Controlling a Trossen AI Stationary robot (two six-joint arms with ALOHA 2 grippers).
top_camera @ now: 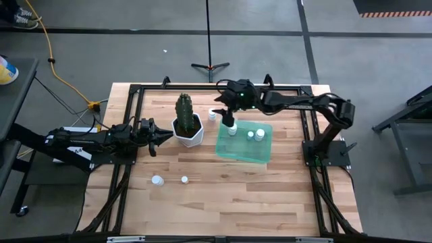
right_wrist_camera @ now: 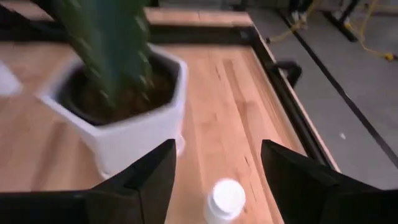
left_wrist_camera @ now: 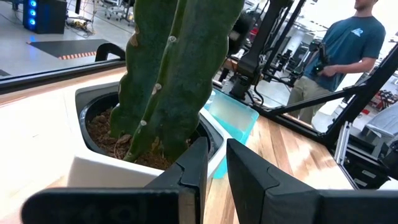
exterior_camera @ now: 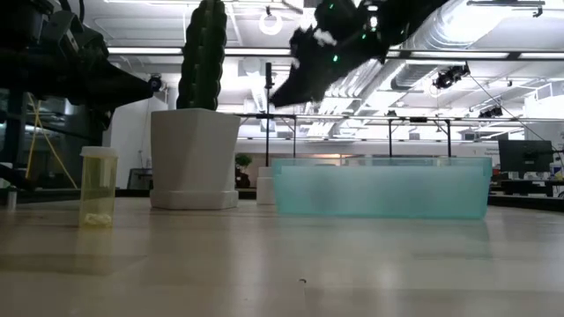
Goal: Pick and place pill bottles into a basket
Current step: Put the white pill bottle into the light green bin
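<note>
Three pill bottles (top_camera: 251, 134) sit inside the teal basket (top_camera: 244, 156), one at its corner nearest the cactus pot (top_camera: 189, 131), two more toward the middle. Another bottle (top_camera: 212, 115) stands on the table just outside the basket, and two more (top_camera: 157, 180) lie well apart at the table's front. The right gripper (top_camera: 226, 116) hovers over that basket corner, fingers spread wide, holding nothing. The left gripper (top_camera: 165, 134) waits just beside the pot, fingers narrow with a slim gap, empty
</note>
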